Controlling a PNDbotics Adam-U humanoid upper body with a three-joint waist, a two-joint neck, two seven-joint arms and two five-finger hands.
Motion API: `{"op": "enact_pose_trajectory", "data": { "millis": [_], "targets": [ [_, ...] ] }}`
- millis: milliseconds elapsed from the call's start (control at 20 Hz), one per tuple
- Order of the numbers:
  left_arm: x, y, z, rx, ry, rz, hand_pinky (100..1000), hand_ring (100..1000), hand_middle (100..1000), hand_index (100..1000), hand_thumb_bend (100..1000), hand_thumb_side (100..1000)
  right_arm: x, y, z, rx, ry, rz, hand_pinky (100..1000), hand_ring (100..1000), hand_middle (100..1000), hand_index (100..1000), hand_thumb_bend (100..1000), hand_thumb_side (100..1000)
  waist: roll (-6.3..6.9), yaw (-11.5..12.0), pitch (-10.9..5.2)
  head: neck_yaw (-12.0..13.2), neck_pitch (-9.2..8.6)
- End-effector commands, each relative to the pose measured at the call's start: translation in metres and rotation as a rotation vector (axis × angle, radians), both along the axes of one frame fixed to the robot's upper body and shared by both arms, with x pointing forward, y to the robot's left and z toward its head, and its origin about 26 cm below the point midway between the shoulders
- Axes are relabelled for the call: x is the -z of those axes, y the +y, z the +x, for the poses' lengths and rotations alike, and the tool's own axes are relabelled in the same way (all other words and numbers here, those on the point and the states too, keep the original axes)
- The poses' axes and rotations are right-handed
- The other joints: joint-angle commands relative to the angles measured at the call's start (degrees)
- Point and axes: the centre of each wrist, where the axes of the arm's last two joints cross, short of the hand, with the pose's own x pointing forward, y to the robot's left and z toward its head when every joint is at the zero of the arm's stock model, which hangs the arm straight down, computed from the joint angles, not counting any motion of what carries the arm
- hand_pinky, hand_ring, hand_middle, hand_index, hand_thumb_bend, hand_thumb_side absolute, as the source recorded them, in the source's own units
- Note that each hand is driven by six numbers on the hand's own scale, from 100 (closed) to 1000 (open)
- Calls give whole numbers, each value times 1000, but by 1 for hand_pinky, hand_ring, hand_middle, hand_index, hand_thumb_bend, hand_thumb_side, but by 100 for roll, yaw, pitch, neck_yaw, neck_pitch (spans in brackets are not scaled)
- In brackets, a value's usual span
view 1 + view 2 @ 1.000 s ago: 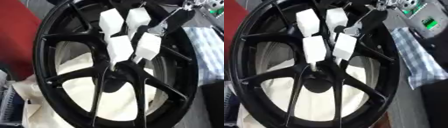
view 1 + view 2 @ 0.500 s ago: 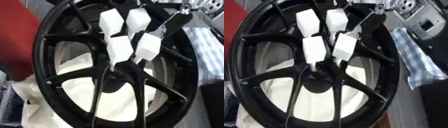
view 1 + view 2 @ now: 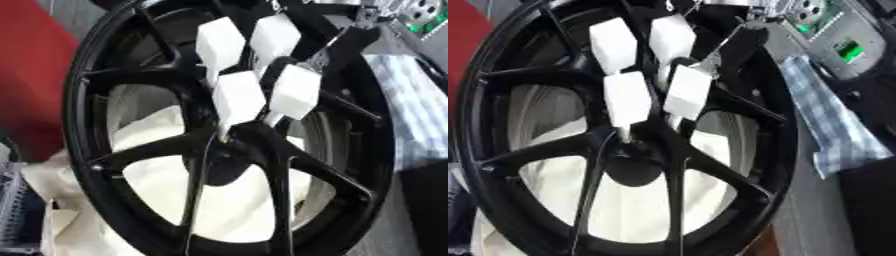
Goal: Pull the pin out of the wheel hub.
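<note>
Both views are only slightly soft, with clear edges on the blocks, spokes and rim. Light is even and moderately bright. The white blocks (image 3: 238, 97) and the white cloth (image 3: 210, 200) nearly wash out, while the black wheel (image 3: 789, 150) carries only faint sheen along its spokes.

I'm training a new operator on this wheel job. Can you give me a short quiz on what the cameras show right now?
1. True or false: the robot's left hand is over the spokes of the wheel.
2. What shows through the gaps between the spokes? A) a white cloth B) a red cloth C) bare metal
3. Fill in: the checked cloth lies on the wheel's ___ side, by the robot's own sides.

Key
1. False: only the right hand is there, above the hub.
2. A
3. right
</note>
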Motion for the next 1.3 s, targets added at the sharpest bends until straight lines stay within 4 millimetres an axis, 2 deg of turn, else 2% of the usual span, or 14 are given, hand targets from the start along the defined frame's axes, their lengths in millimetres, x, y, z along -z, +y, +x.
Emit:
{"op": "enact_pose_trajectory", "data": {
  "millis": [50,200,550,600,650,800,1100,1300],
  "targets": [
    [-7,1,-3,-4,-29,5,792,773,596,752,100,672,-11,-3,-3,10,-7,10,864,867,615,632,100,100,39,-5,-107,-39,-59],
    [-7,1,-3,-7,-26,4,793,773,596,752,100,673,-13,-3,-4,4,17,37,857,845,538,555,100,100,42,-12,-116,-71,-47],
    [-6,3,-4,-15,-21,4,794,773,597,753,100,670,-34,-2,-18,-38,60,146,857,835,508,519,100,100,66,-61,-170,-95,-35],
    [-6,4,-4,-17,-21,5,794,773,597,753,100,669,-38,-4,-21,-43,60,161,857,834,505,514,100,136,67,-69,-183,-89,-36],
    [-6,4,-4,-19,-21,5,794,773,597,753,100,668,-42,-5,-24,-48,60,177,857,834,502,512,100,100,67,-78,-198,-83,-35],
    [-5,6,-5,-26,-18,7,795,773,598,753,100,667,-53,-11,-32,-60,65,228,862,836,499,508,100,100,74,-112,-241,-61,-21],
    [-1,10,-6,-48,-7,10,796,773,599,753,100,663,-74,-31,-45,-63,69,353,867,840,502,511,100,100,123,-280,-341,26,82],
    [2,14,-8,-73,1,6,797,773,599,753,100,658,-73,-61,-59,-12,44,469,874,843,511,522,100,100,236,-527,-404,232,152]
  ]
}}
